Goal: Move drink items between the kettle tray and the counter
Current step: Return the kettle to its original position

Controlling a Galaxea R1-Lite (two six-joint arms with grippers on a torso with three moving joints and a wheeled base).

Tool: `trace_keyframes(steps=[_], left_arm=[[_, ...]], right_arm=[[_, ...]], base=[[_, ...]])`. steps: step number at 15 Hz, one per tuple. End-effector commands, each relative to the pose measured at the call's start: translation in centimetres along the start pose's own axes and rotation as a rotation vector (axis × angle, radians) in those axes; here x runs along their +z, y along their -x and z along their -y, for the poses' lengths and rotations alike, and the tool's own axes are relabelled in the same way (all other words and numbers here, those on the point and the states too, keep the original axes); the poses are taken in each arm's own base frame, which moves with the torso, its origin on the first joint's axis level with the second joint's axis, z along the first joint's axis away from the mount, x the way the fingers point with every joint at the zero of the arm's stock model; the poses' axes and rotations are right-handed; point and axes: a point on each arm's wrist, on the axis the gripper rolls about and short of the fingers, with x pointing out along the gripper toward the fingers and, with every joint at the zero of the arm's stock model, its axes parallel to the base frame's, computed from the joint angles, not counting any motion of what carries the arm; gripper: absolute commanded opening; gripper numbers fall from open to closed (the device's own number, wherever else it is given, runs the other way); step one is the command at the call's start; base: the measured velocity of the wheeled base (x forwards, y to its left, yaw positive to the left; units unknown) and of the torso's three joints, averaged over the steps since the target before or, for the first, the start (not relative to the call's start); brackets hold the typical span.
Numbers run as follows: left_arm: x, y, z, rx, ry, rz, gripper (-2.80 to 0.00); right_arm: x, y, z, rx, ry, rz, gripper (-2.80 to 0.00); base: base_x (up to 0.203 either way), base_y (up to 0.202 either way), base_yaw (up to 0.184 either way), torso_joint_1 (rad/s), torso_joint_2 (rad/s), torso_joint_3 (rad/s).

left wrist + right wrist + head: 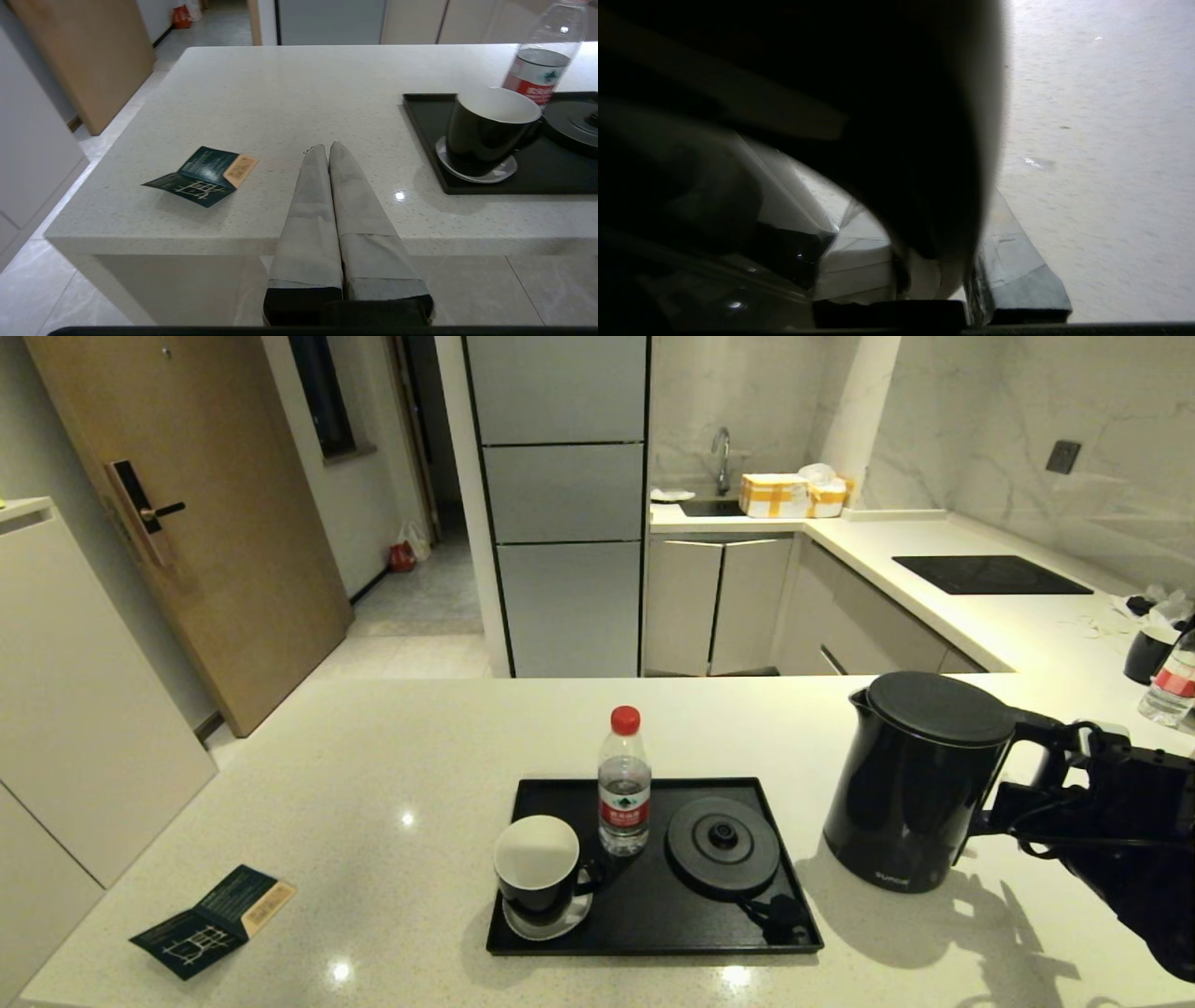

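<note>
The tall black kettle (910,784) stands on the speckled counter (373,784) just right of the glossy black tray (644,919). My right gripper (1027,784) is shut on its loop handle; in the right wrist view the dark handle (901,140) passes between the taped fingers (1008,261). On the tray are the red-capped bottle (624,793), the black mug (539,868) on a saucer, and the round base disc (722,845). My left gripper (328,151) hovers shut over the counter's near edge, left of the mug (486,130) and the tray (425,116).
A dark green booklet (213,919) lies near the counter's front left corner. A second mug (1146,653) and bottle (1172,686) stand far right. The hob panel (990,574) and yellow-taped boxes (775,495) by the sink are further back.
</note>
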Motion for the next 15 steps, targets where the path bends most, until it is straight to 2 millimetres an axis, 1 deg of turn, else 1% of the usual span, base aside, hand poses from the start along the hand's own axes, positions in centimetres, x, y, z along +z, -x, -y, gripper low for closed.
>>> trace_keyframes(steps=[1, 3, 4, 10, 12, 14, 15], left_arm=[[0.0, 0.0, 0.0, 0.0, 0.0, 0.002, -2.8], [0.0, 0.0, 0.0, 0.0, 0.0, 0.002, -2.8], [0.0, 0.0, 0.0, 0.0, 0.0, 0.002, -2.8], [0.0, 0.0, 0.0, 0.0, 0.0, 0.002, -2.8], [0.0, 0.0, 0.0, 0.0, 0.0, 0.002, -2.8], [0.0, 0.0, 0.0, 0.0, 0.0, 0.002, -2.8], [0.0, 0.0, 0.0, 0.0, 0.0, 0.002, -2.8]], right_arm=[[2.6, 1.8, 0.3, 0.004, -0.018, 0.082, -2.8], [4.4, 3.3, 0.3, 0.016, -0.022, 0.098, -2.8], [4.9, 4.0, 0.1, 0.03, -0.02, 0.077, -2.8], [5.8, 4.4, -1.2, 0.07, -0.04, 0.089, -2.8], [6.4, 4.9, -2.0, 0.098, -0.037, 0.1, -2.8], [6.9, 5.8, -3.9, 0.158, -0.037, 0.086, -2.8], [7.3, 6.4, -5.1, 0.201, -0.042, 0.065, -2.8]], base=[[0.0, 0.0, 0.0, 0.0, 0.0, 0.0], [0.0, 0.0, 0.0, 0.0, 0.0, 0.0], [0.0, 0.0, 0.0, 0.0, 0.0, 0.0], [0.0, 0.0, 0.0, 0.0, 0.0, 0.0], [0.0, 0.0, 0.0, 0.0, 0.0, 0.0], [0.0, 0.0, 0.0, 0.0, 0.0, 0.0], [0.0, 0.0, 0.0, 0.0, 0.0, 0.0]])
